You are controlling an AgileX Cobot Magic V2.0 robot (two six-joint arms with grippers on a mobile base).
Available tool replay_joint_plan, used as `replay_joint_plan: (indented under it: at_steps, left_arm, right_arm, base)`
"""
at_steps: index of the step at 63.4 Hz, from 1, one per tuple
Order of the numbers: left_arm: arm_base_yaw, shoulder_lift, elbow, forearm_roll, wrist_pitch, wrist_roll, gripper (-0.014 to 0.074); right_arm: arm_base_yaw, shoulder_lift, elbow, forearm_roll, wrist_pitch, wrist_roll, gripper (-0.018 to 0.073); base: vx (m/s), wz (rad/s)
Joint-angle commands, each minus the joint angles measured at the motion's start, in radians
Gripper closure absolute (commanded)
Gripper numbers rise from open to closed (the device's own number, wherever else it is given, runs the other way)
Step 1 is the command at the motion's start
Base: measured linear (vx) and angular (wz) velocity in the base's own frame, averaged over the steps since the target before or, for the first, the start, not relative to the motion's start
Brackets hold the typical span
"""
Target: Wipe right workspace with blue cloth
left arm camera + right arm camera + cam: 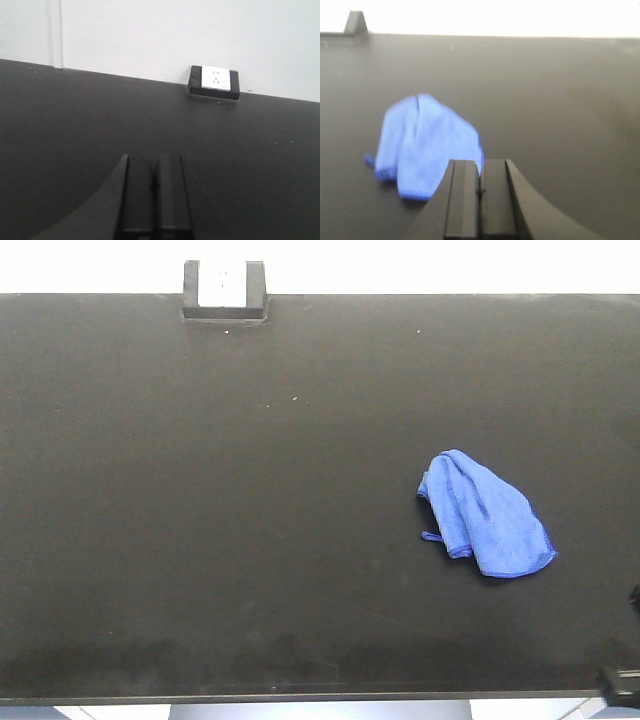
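Note:
A crumpled blue cloth (487, 515) lies on the right half of the black table (250, 490). In the right wrist view the cloth (422, 145) lies just ahead and to the left of my right gripper (481, 165), whose jaws are shut and empty, apart from the cloth. A small part of the right arm (622, 680) shows at the front view's bottom right corner. My left gripper (155, 160) is shut and empty over bare table; it does not show in the front view.
A black socket box with a white face (224, 292) stands at the table's far edge, left of centre, and also shows in the left wrist view (214, 82). A white wall (175, 35) rises behind the table.

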Motion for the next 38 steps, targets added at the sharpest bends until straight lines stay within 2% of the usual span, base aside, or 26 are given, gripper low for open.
replay_joint_plan:
  at_steps: [1,38]
  left_arm:
    - [-0.003,-0.016,0.031,-0.006,-0.084,-0.008,0.0602]
    - [-0.003,-0.016,0.031,-0.006,-0.084,-0.008,0.0602]
  right_arm:
    - [-0.008,-0.008,0.022,0.002,-0.144,-0.003,0.0568]
    - [-0.008,-0.008,0.023,0.002,-0.156,-0.003,0.0567]
  base:
    - [0.00,0.00]
    - [0.00,0.00]
